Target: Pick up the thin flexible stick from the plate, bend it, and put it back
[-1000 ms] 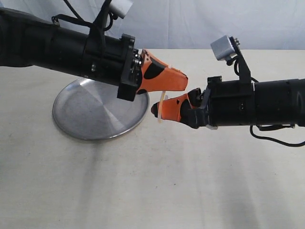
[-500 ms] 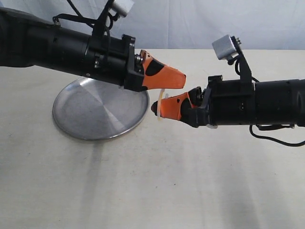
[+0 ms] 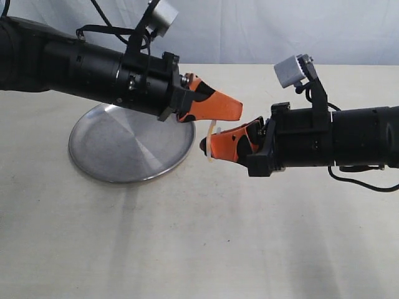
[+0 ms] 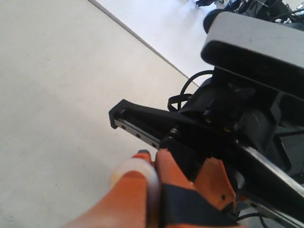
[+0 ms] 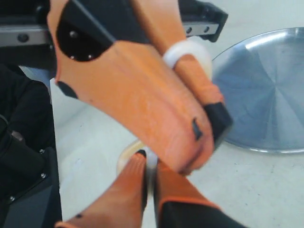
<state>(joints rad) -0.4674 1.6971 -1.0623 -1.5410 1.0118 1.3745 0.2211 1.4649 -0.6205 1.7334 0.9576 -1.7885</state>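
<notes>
Left hand (image 3: 239,108) rolled, right hand (image 3: 204,145) level, both pinching stick (image 3: 211,134)

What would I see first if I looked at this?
The orange left gripper and right gripper meet tip to tip above the table, both shut on a thin pale stick. A shiny round plate lies on the table beneath the left arm.

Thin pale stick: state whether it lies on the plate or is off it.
Off. The thin pale cream stick spans the air between the orange left pincer and orange right pincer, beside the round silver metal plate.
</notes>
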